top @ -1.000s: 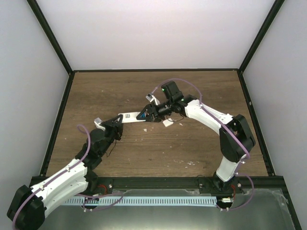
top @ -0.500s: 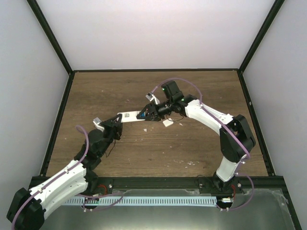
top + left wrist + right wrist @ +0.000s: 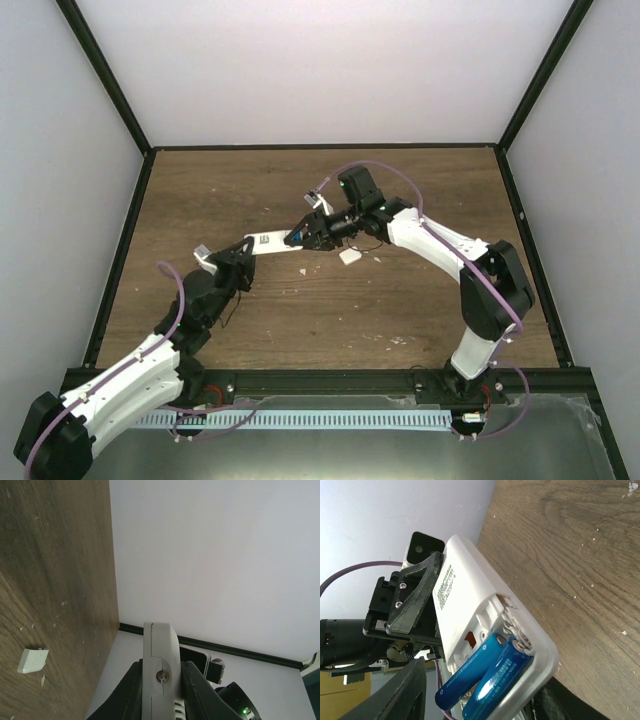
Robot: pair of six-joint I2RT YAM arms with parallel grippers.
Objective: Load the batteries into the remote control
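**Remote control** [image 3: 267,242]: white handset, held at mid-table and seemingly raised off the wooden table [image 3: 420,310]. The printed label side faced up and the battery compartment at its right end was uncovered.

**Batteries** [image 3: 487,672]: two blue cells, side by side in that open compartment, their far ends by the spring contacts.

**Left gripper** [image 3: 161,680]: clamped on the remote's left end, one black finger [image 3: 131,690] on each face.

**Right gripper** [image 3: 304,233]: at the compartment end, jaws partly open. Its fingers [image 3: 407,690] flanked the batteries, with a gap showing beside the nearer cell.

**Small white flat piece** [image 3: 349,257]: lay loose on the table, just right of the grippers and on their near side.
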